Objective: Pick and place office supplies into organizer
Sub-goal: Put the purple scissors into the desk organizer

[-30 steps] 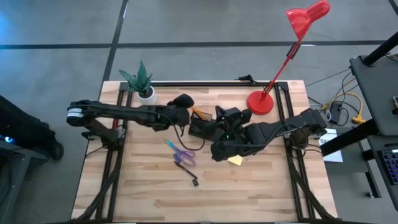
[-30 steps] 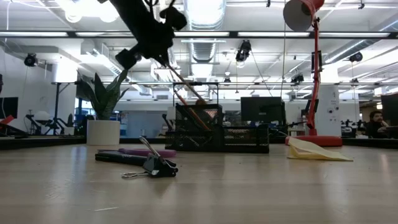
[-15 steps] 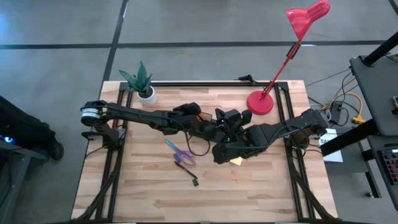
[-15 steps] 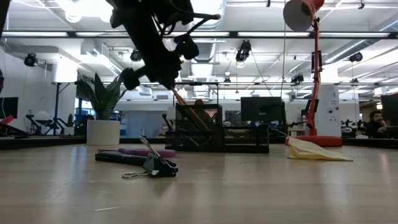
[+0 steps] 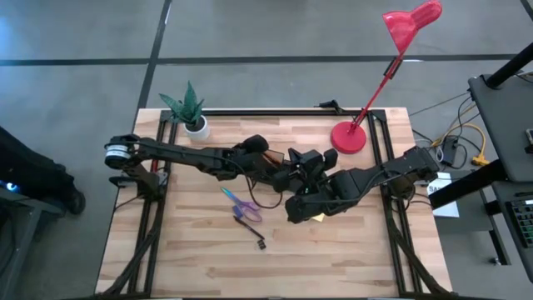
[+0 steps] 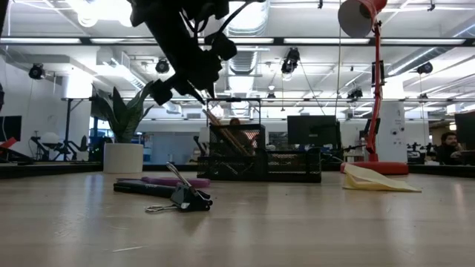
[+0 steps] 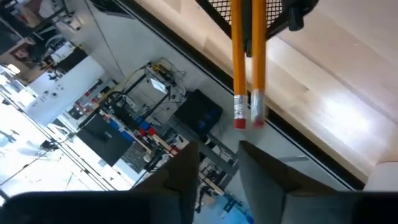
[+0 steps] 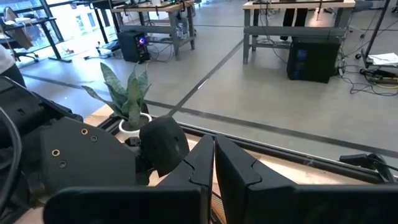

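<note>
High view: left gripper (image 5: 265, 160) hovers over the organizer (image 5: 279, 171), jaws parted, clear of two orange pencils (image 7: 247, 56) standing in it. Right gripper (image 5: 293, 208), jaws clenched and empty, is raised high above the table.

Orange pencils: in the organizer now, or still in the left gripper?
In the organizer. The orange pencils lean tip-down in it, and the left gripper has its fingers apart, clear of the eraser ends.
</note>
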